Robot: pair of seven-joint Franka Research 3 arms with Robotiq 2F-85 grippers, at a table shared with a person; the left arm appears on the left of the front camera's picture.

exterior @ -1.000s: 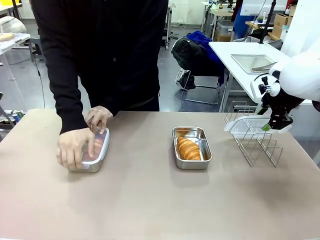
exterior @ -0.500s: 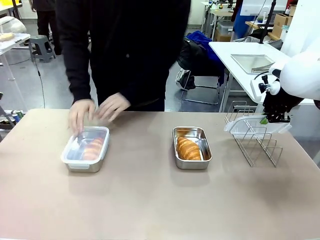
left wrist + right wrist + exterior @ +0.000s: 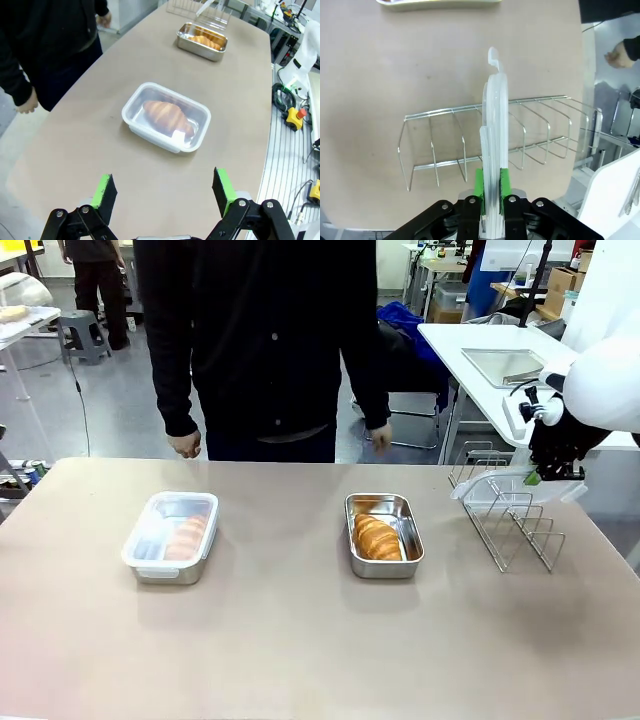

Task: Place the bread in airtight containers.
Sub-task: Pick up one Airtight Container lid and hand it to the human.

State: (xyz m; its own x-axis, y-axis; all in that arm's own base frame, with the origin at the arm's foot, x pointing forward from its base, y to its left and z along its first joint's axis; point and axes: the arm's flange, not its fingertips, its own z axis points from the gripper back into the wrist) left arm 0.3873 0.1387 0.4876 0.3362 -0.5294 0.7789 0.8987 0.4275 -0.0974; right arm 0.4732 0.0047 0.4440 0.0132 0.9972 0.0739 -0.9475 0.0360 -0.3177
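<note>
Croissants sit one per steel container on the tan surface [image 3: 300, 640]. Left container [image 3: 171, 537] carries a clear snap lid [image 3: 167, 116] already on top; its croissant [image 3: 185, 537] shows through the plastic. Right container [image 3: 383, 534] is uncovered, near the middle of the surface, with the second croissant [image 3: 377, 538] lying lengthwise inside.

Right claw [image 3: 540, 478]: pads closed tight on the rim of the second clear lid [image 3: 500, 490]. In the right wrist view the lid [image 3: 494, 145] stands edge-on between the green pads [image 3: 479, 182], rising over the wire rack [image 3: 485, 142]. From the front the lid sits tilted over the rack [image 3: 508, 515] at the right end of the surface; whether it touches the wires cannot be told.

Left claw [image 3: 165, 191]: jaws wide apart, nothing between them, hanging above the near end of the surface, well apart from the lidded container [image 3: 166, 117].

Person [image 3: 260, 340] stands at the far side, both hands hanging at the surface edge, left-of-picture hand [image 3: 184, 445] and the other hand [image 3: 379, 437] clear of both containers.
</note>
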